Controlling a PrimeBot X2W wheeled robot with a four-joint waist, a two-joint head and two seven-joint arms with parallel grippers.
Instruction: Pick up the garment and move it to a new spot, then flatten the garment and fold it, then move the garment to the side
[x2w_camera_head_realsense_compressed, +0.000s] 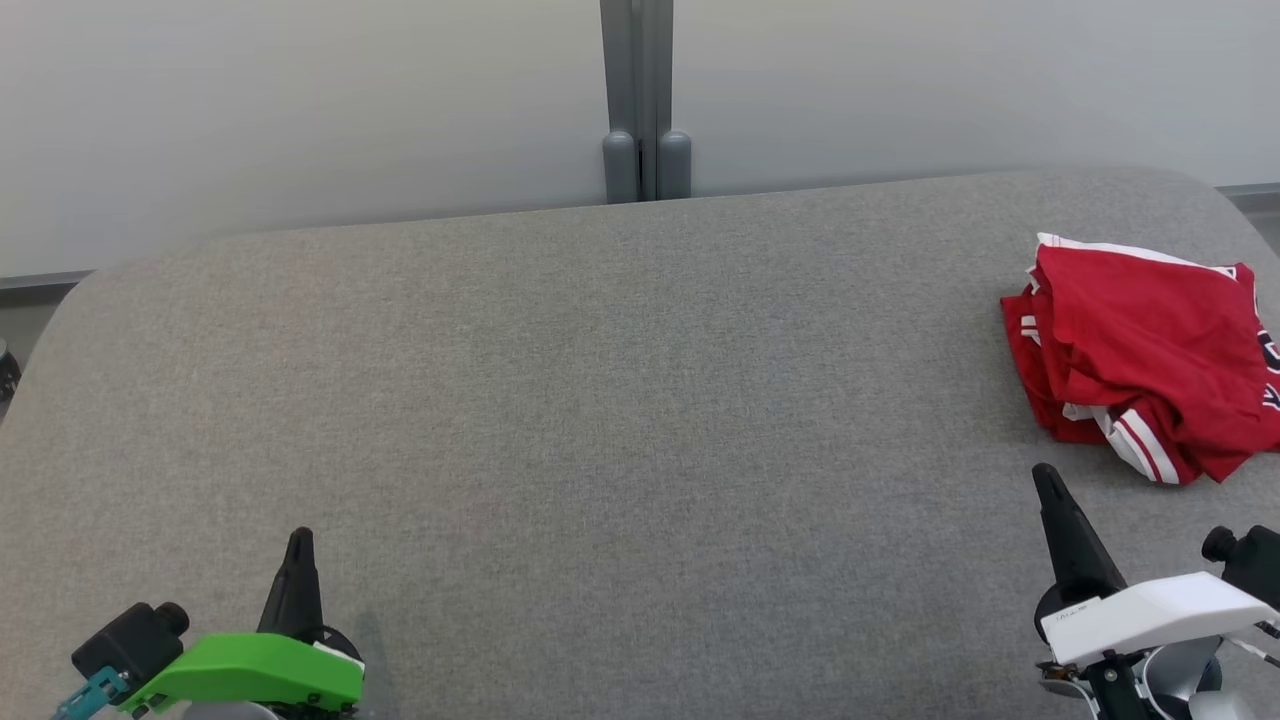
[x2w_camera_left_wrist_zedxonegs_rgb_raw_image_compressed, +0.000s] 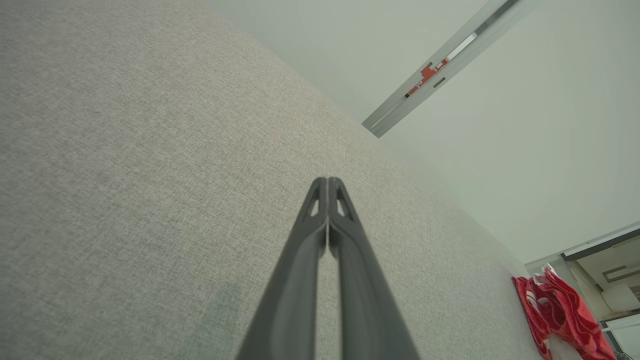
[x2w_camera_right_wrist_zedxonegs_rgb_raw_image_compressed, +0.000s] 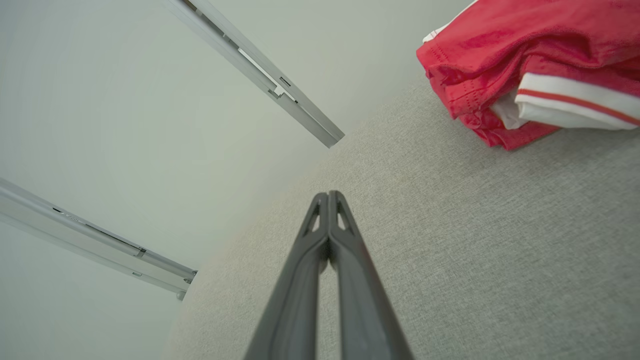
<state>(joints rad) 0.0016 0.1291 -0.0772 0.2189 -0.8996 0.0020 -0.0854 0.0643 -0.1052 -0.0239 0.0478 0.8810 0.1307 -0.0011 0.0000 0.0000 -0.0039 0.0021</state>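
Observation:
The garment (x2w_camera_head_realsense_compressed: 1140, 360) is a red piece with white and red striped trim, lying loosely folded at the far right of the grey table (x2w_camera_head_realsense_compressed: 600, 400). It also appears at the lower right in the left wrist view (x2w_camera_left_wrist_zedxonegs_rgb_raw_image_compressed: 560, 315) and at the upper right in the right wrist view (x2w_camera_right_wrist_zedxonegs_rgb_raw_image_compressed: 530, 55). My right gripper (x2w_camera_head_realsense_compressed: 1042, 472) stands shut and empty just in front of the garment, apart from it. My left gripper (x2w_camera_head_realsense_compressed: 300, 535) is shut at the lower left, far from the garment. Both wrist views show the fingertips pressed together, left gripper (x2w_camera_left_wrist_zedxonegs_rgb_raw_image_compressed: 328, 180), right gripper (x2w_camera_right_wrist_zedxonegs_rgb_raw_image_compressed: 328, 194).
The grey fabric-covered table reaches from edge to edge with rounded far corners. Behind it a pale wall carries a grey vertical post (x2w_camera_head_realsense_compressed: 640, 100). The table's right edge lies close behind the garment.

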